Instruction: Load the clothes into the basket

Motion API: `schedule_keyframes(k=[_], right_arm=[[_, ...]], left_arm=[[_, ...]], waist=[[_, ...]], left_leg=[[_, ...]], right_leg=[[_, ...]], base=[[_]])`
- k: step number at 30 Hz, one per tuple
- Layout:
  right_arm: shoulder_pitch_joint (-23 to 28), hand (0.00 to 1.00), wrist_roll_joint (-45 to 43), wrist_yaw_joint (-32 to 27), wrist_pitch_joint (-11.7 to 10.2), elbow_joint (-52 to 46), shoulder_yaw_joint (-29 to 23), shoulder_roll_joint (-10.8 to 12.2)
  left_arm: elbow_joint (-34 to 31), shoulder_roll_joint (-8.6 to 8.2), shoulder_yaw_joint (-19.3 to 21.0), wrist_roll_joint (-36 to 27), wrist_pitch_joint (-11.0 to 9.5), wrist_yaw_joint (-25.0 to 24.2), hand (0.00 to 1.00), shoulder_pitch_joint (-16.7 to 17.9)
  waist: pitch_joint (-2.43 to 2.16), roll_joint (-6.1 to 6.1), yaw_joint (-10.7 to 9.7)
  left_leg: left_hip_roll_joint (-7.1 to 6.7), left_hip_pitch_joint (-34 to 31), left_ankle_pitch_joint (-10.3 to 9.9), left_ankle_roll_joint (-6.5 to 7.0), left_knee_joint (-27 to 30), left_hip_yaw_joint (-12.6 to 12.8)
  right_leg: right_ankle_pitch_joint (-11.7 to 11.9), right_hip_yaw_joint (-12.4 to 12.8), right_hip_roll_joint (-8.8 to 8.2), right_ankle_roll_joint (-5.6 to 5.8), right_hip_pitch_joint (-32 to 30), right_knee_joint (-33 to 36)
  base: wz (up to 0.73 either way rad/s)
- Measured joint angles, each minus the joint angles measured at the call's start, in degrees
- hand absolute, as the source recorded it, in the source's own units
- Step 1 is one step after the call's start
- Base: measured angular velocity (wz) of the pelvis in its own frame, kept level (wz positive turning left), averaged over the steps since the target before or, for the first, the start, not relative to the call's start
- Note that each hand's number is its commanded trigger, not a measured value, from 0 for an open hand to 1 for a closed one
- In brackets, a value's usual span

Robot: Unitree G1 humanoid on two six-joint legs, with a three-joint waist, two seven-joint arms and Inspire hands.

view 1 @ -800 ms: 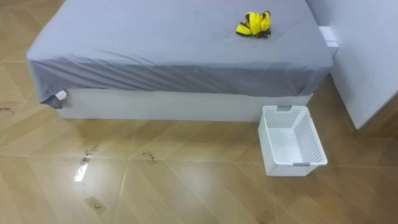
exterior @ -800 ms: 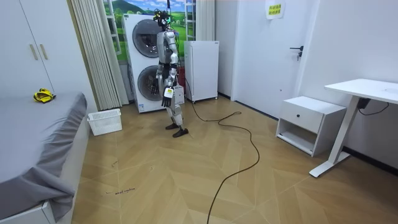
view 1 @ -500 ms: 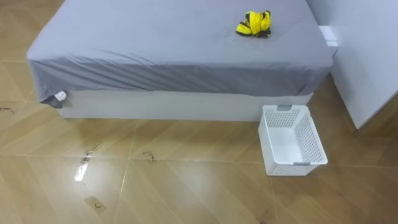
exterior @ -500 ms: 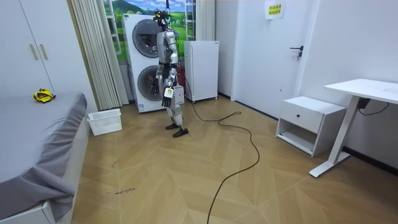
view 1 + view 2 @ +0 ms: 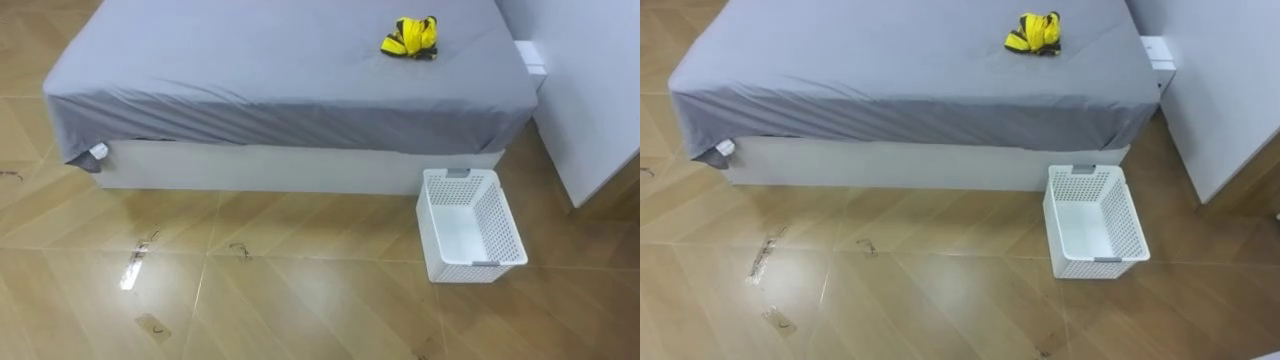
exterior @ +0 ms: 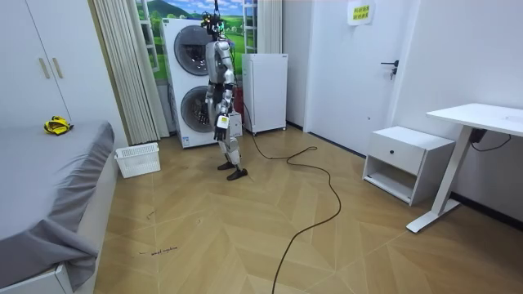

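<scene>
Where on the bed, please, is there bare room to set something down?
The bed is bare from its left edge to the yellow clothes near its far right corner, the only taken spot. The white basket on the floor is empty too.

Robot stands upright, left robot hand (image 6: 221, 123) hanging at its hip.
</scene>
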Motion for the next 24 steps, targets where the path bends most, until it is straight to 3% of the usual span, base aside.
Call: schedule_keyframes(k=[4,7,9,11,13,14,15,16,18,19,20,21,22,23,24], right_arm=[[-0.2,0.0,-1.4,0.5,0.1,-0.1,-0.5,0.3],[-0.2,0.0,-0.6,0.9,0.1,-0.1,-0.5,0.5],[-0.2,0.0,-0.5,1.8,0.1,-0.1,-0.6,0.3],[0.0,0.0,0.2,2.0,0.0,-0.1,-0.6,0.2],[0.1,0.0,0.3,1.8,0.0,-0.1,-1.0,0.2],[0.0,0.0,0.2,1.8,0.1,-0.1,-1.0,0.0],[0.0,0.0,0.2,1.8,0.2,-0.1,-0.9,0.0],[0.0,0.0,0.1,1.8,0.2,-0.1,-0.9,0.0],[0.1,0.0,-0.6,1.8,0.9,0.0,-0.6,0.2],[0.1,0.0,-0.5,1.8,0.9,-0.1,-0.4,0.2],[0.0,0.0,-0.6,1.8,1.1,-0.1,-0.6,0.1],[-0.2,0.0,-0.7,1.8,1.2,-0.1,-0.7,-0.1],[-0.2,0.0,-0.9,1.7,1.2,-0.2,-1.6,-0.1],[0.0,0.0,-1.4,1.7,1.1,-0.2,-2.6,-0.1],[-0.2,0.0,-1.6,1.7,1.0,-0.2,-3.2,0.0]], left_arm=[[0.0,-0.79,3.1,0.0,0.1,-1.0,0.0,0.4],[-0.8,-0.71,4.6,-1.2,0.1,-1.2,0.0,0.7],[-2.0,-0.69,5.3,-1.4,0.1,-1.8,0.0,0.9],[-2.2,-0.73,5.4,-4.4,-0.3,-2.3,0.0,1.1],[-3.3,-0.89,5.3,-6.7,-1.1,-2.3,0.0,1.0],[-4.1,-1.11,5.0,-8.6,-1.8,-2.3,0.0,1.1],[-4.4,-1.32,5.0,-10.5,-2.5,-2.3,0.0,1.3],[-4.5,-1.39,5.2,-11.3,-2.7,-2.3,0.0,1.4],[-6.0,-1.6,5.3,-14.0,-3.1,-2.3,0.0,3.1],[-6.3,-1.58,5.3,-14.5,-3.2,-2.3,0.0,3.4],[-6.3,-1.54,5.3,-14.5,-3.6,-2.4,0.0,3.5],[-6.3,-1.53,5.3,-14.5,-3.8,-2.7,0.0,3.5],[-6.3,-1.24,5.3,-14.5,-3.9,-3.4,0.0,3.5],[-6.3,-0.98,5.3,-14.5,-4.2,-4.0,0.0,2.7],[-6.2,-0.98,5.4,-14.5,-4.3,-4.3,0.0,2.5]], waist=[[0.01,0.35,0.2],[0.03,0.21,0.5],[0.05,0.13,0.5],[0.4,0.3,0.3],[0.19,-0.13,0.0],[0.26,-0.06,0.4],[0.25,0.01,0.9],[0.27,-0.03,1.3],[0.25,-0.16,1.9],[0.17,-0.3,1.7],[0.03,-0.78,1.8],[-0.11,-1.07,1.8],[-0.49,-1.93,1.5],[-0.24,-3.04,1.2],[0.0,-3.09,1.5]], left_leg=[[1.31,-1.5,-2.1,-0.44,3.9,0.5],[2.09,-5.2,-4.3,-1.44,12.2,1.4],[2.69,-7.6,-4.3,-1.46,18.1,2.2],[4.05,-14.2,-3.3,-1.94,30.8,2.0],[3.12,-19.0,-3.5,-1.53,29.1,1.9],[2.26,-22.1,-2.6,-2.02,23.7,2.3],[2.19,-24.5,-0.2,-2.63,16.6,2.9],[2.28,-25.4,1.8,-2.71,13.0,3.0],[3.06,-26.4,9.3,-3.07,3.4,3.2],[3.05,-26.4,11.6,-3.01,2.5,3.4],[2.17,-26.6,15.9,-2.31,2.5,4.0],[1.59,-26.9,17.8,-1.03,2.9,4.7],[-0.25,-27.6,18.6,0.82,4.9,5.6],[-1.73,-28.6,15.5,1.62,9.4,7.4],[-1.9,-29.1,13.7,1.87,11.4,8.1]], right_leg=[[-1.1,0.1,0.6,-0.51,-0.9,1.9],[-3.3,0.0,0.9,-1.31,-2.7,5.0],[-4.4,0.4,0.87,-1.87,-2.8,6.1],[-5.5,0.9,0.97,-3.15,-1.1,6.3],[-6.9,1.3,0.16,-3.19,-0.7,7.3],[-8.0,1.8,-0.45,-2.76,-0.9,7.9],[-8.9,2.1,-0.87,-2.38,-0.4,8.1],[-9.4,2.1,-1.19,-2.16,0.0,8.1],[-11.5,3.5,-2.33,-1.56,2.5,8.0],[-12.2,4.0,-2.76,-1.1,3.0,8.0],[-13.2,5.1,-3.89,0.26,3.7,7.9],[-13.7,5.3,-4.78,0.76,4.1,7.8],[-14.2,5.9,-6.75,1.61,4.7,6.9],[-14.3,6.5,-8.73,2.69,5.6,5.9],[-13.9,6.5,-9.41,3.38,5.7,6.2]], base=[[-0.03],[0.0],[0.02],[0.12],[0.14],[-0.04],[-0.2],[-0.38],[-0.41],[-0.31],[-0.22],[-0.12],[0.0],[0.0],[-0.16]])
